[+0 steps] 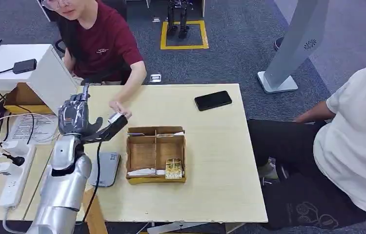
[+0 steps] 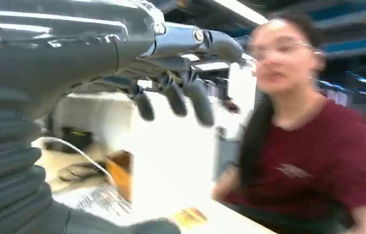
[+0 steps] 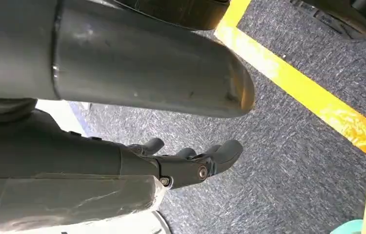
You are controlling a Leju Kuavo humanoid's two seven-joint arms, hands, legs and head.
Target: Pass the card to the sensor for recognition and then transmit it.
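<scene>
My left hand [image 1: 76, 117] is raised over the left part of the wooden table [image 1: 215, 146], fingers up and spread, thumb stretched to the right. Beside the thumb is the black wrist camera, and the fingers of a person in a red shirt [image 1: 104, 44] touch it. In the blurred left wrist view the left hand [image 2: 171, 73] has its fingers apart with nothing between them. The flat grey sensor [image 1: 105, 168] lies on the table below the hand. My right hand [image 3: 191, 158] hangs over carpet, fingers loose, holding nothing.
A cardboard box [image 1: 155, 130] with compartments sits mid-table and holds a yellow card [image 1: 173, 168]. A black phone [image 1: 213, 100] lies at the far side. A white box [image 1: 49, 73], cables and a power strip [image 1: 15, 178] crowd the left. A person in white [image 1: 356, 141] sits at the right.
</scene>
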